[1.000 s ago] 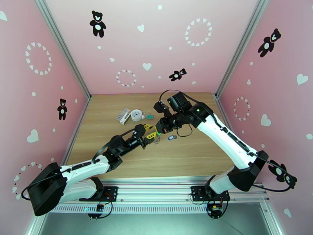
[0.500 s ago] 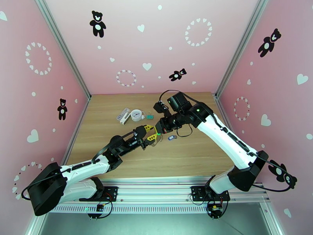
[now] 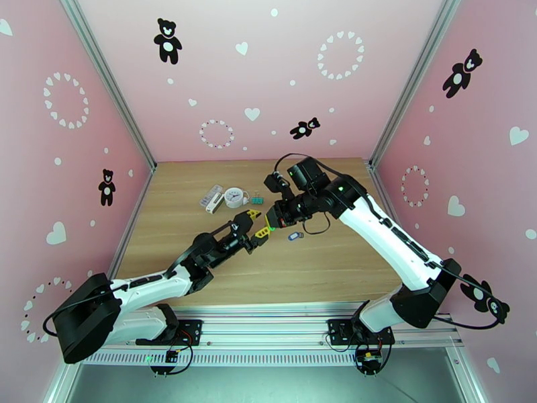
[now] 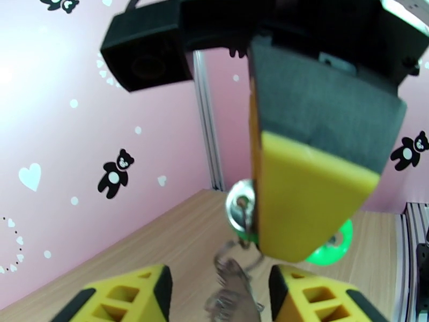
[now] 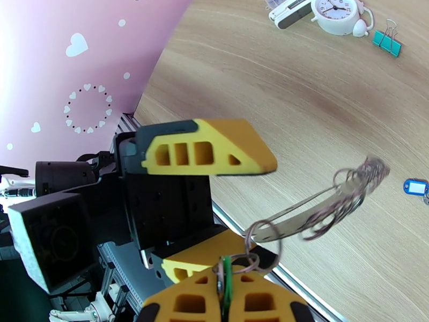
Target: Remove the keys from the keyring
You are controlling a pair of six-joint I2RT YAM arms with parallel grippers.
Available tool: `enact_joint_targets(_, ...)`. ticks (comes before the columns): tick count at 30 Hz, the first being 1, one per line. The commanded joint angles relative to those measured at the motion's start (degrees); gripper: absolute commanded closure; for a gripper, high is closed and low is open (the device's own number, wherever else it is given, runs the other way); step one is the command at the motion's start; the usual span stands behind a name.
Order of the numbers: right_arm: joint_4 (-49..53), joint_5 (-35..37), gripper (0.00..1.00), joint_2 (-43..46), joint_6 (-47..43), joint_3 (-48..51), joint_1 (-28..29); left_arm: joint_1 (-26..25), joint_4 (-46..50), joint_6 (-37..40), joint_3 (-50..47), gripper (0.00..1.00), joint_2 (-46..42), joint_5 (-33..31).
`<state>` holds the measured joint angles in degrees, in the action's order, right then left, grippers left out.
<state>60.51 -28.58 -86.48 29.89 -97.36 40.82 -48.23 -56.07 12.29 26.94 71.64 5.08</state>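
Two small keys are apart: the green-headed key (image 4: pixel 335 245) is pinched in the right pincer (image 3: pixel 270 230) above the light wooden bench (image 3: pixel 322 263), with the grey strap keyring (image 5: pixel 316 202) and its silvery chain hanging off it. The blue-headed key (image 5: pixel 415 186) lies on the bench. Just beside, the left pincer (image 3: pixel 257 225) stands spread. Pink walls (image 3: pixel 268 75) carry bear and heart stickers.

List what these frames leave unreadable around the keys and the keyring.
The green key: in the left wrist view, mostly hidden behind a finger of the right gripper; edge-on in the right wrist view.
The keyring: blurred in both wrist views; how its rings join cannot be told.
The blue key: cut by the right edge of the right wrist view; too small in the top view.
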Motion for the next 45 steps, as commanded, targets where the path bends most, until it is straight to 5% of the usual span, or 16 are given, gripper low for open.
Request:
enact_joint_targets(1, -1.51, 1.48, 1.00, 1.83, 2.38, -1.34, 0.25, -1.34, -2.91, 2.39, 1.03, 0.46, 0.52, -2.19)
enact_joint_targets(15, -4.42, 1.72, 1.00, 1.99, 8.68, -1.42, 0.25, -3.36, -2.20, 10.31, -0.84, 0.46, -0.71, -8.99)
enact_joint_targets(20, -5.05, 1.64, 1.00, 2.10, 10.08, -1.43, 0.39, -3.36, -3.58, 13.79, -0.90, 0.53, 0.07, -8.33)
enact_joint_targets(28, -5.60, 2.32, 1.00, 2.72, 11.44, -1.17, 0.34, -3.36, -4.37, 14.61, -0.56, 0.59, 0.04, -8.80)
enact_joint_targets(37, -7.01, 3.09, 1.00, 3.38, 13.78, -0.85, 0.38, -3.36, -3.34, 13.35, -0.09, 0.50, 0.14, -6.28)
enact_joint_targets(45, -7.33, 2.28, 1.00, 3.88, 13.52, 0.03, 0.38, -3.36, -7.27, 11.06, 1.66, 0.62, 3.97, -9.31)
